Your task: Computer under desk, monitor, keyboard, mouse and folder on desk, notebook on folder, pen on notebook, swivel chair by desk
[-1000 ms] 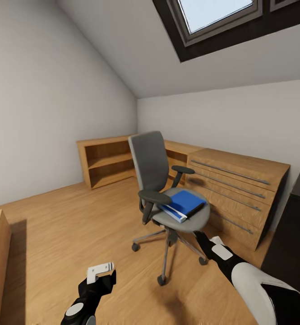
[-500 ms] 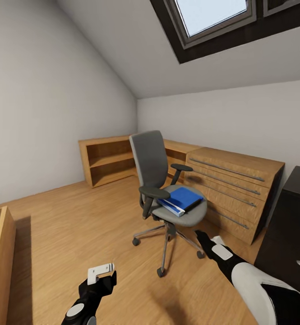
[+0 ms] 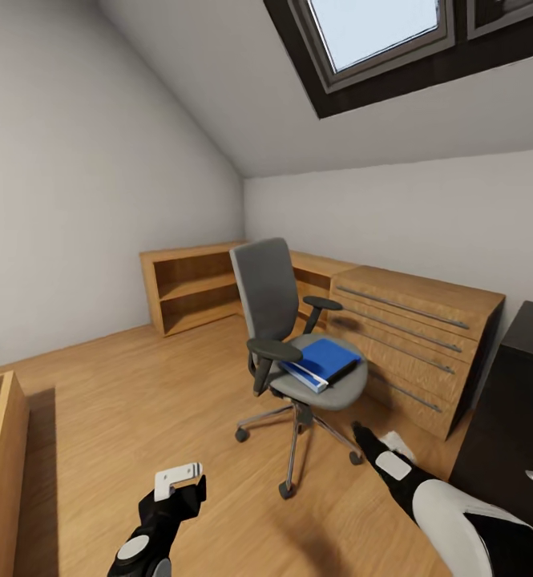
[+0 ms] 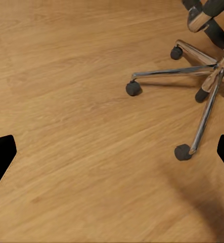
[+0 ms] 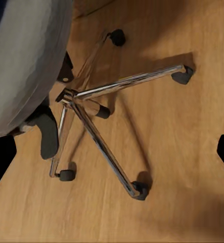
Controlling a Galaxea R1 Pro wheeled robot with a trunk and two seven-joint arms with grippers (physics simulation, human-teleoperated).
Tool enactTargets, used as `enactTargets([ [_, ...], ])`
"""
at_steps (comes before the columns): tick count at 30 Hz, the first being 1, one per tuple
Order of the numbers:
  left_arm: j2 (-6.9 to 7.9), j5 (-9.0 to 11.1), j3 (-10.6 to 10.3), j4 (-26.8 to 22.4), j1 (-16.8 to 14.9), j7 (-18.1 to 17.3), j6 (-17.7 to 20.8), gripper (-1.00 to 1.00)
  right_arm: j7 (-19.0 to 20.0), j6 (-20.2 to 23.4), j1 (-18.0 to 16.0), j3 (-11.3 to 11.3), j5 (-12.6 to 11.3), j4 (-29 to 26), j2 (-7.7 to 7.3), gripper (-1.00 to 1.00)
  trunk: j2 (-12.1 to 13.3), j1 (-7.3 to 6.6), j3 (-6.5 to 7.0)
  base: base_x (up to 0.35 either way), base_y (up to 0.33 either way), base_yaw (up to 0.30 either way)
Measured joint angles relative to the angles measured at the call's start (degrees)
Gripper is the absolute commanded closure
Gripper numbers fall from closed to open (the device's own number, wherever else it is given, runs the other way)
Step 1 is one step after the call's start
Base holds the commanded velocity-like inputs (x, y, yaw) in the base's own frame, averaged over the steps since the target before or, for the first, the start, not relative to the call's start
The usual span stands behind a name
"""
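Blue folder [image 3: 324, 361] lies flat on the grey swivel chair [image 3: 286, 336] seat, at twelve o'clock from the robot. It looks stiff, light and slick; its front edge seems the best hold. Left gripper [image 3: 178, 485] and right gripper [image 3: 378, 450] hang low, jaws apart and empty.

Location, as I see it from the controls: attic bedroom in a home. Evidence: sloped ceiling [image 3: 242, 96] with black-framed skylight [image 3: 378, 32]; light wood floor [image 3: 138, 401]; low wooden shelving [image 3: 190, 284]; wooden drawer cabinet [image 3: 414, 344]; grey swivel chair [image 3: 286, 336].
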Motion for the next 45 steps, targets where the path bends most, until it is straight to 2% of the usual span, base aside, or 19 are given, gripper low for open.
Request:
enactTargets([
  [1, -0.02, 0.0, 0.0, -0.1, 0.0, 0.2, 0.0, -1.00, 0.0, -2.4, 0.3, 0.0, 1.8, 1.2, 0.02, -1.00, 0.4, -0.22, 0.18, 0.000, 0.000, 0.000],
  [2, -0.09, 0.0, -0.1, -0.1, 0.1, 0.4, 0.0, -1.00, 0.0, -7.6, 1.4, -0.1, 5.1, 2.7, 0.17, -1.00, 0.8, -0.44, 0.35, 0.000, 0.000, 0.000],
  [3, -0.10, 0.0, -0.1, 0.0, 0.1, 0.4, 0.0, -1.00, 0.0, -9.0, 2.0, 0.0, 6.0, 3.0, 0.24, -1.00, 1.2, -0.66, 0.53, 0.000, 0.000, 0.000],
  [6, -0.06, 0.0, -0.1, 1.6, 1.4, 0.5, 0.0, -1.00, -0.1, -16.2, 7.3, -0.1, 10.6, 3.5, 0.39, -1.00, 2.4, -1.32, 1.05, 0.000, 0.000, 0.000],
  [10, -0.05, 0.0, -0.1, 2.5, 3.6, 0.5, -0.1, -1.00, 0.0, -23.0, 11.0, 0.0, 14.1, 3.7, 0.72, -1.00, 4.0, -2.20, 1.78, 0.000, 0.000, 0.000],
  [12, 0.05, 0.0, -0.1, 3.2, 7.1, 0.5, -0.2, -1.00, 0.0, -28.8, 14.9, -0.1, 15.3, 3.7, 1.09, -1.00, 4.8, -2.64, 2.12, 0.000, 0.000, 0.000],
  [15, 0.24, 0.0, 0.0, 5.7, 8.0, 0.5, -0.4, -1.00, 0.0, -31.8, 16.3, 0.1, 15.9, 3.7, 1.16, -1.00, 6.0, -3.30, 2.68, 0.000, 0.000, 0.000],
  [16, 0.31, 0.0, 0.0, 8.6, 8.4, 0.5, -1.7, -1.00, 0.0, -32.9, 17.0, 0.1, 16.3, 3.7, 1.19, -1.00, 6.4, -3.52, 2.85, 0.000, 0.000, 0.000],
  [17, 0.32, 0.0, 0.0, 10.1, 8.4, 0.5, -3.1, -1.00, 0.0, -33.2, 17.3, 0.1, 16.5, 3.7, 1.18, -1.00, 6.8, -3.74, 3.04, 0.000, 0.000, 0.000],
  [18, 0.36, 0.1, 0.0, 16.9, 8.7, 0.4, -16.2, -1.00, -0.1, -34.2, 18.7, -0.1, 16.6, 3.7, 0.92, -1.00, 7.2, -3.96, 3.20, 0.000, 0.000, 0.000],
  [20, 0.41, 0.1, 0.0, 18.7, 8.7, 0.4, -20.2, -1.00, -0.1, -34.3, 19.0, 0.1, 16.8, 3.8, 0.85, -1.00, 8.0, -4.40, 3.58, 0.000, 0.000, -0.002],
  [22, 0.61, 0.1, 0.0, 19.6, 8.7, 0.4, -22.3, -1.00, -0.1, -34.3, 19.1, 0.1, 16.9, 3.8, 0.89, -1.00, 8.8, -4.84, 3.95, 0.000, 0.000, -0.075],
  [27, 1.38, 0.0, 0.0, 20.1, 8.7, 0.4, -23.7, -1.00, -0.1, -34.4, 19.4, 0.2, 17.0, 3.8, 1.14, -1.00, 10.8, -5.94, 4.96, 0.000, 0.000, -0.191],
  [34, 1.41, 0.1, -0.1, 21.9, 8.7, 0.5, -23.8, -1.00, 0.0, -34.4, 19.5, 0.2, 17.3, 3.8, 1.19, -1.00, 13.6, -7.47, 6.36, 0.000, 0.000, -0.182],
  [40, 1.40, 0.1, -0.1, 23.2, 8.7, 0.4, -23.7, -1.00, 0.0, -34.0, 20.2, 0.3, 19.8, 3.9, 1.48, -1.00, 16.0, -8.79, 7.44, 0.000, 0.000, -0.024],
  [44, 1.13, 0.2, -0.1, 25.9, 8.7, 0.4, -23.6, -1.00, 0.0, -34.1, 21.4, 0.3, 28.1, 3.9, 1.52, -1.00, 17.6, -9.67, 8.16, 0.000, 0.000, -0.002],
  [45, 1.06, 0.2, -0.1, 26.2, 8.7, 0.4, -23.6, -1.00, -0.1, -34.0, 21.5, 0.3, 29.1, 3.9, 1.53, -1.00, 18.0, -9.89, 8.34, 0.000, 0.000, 0.000],
])
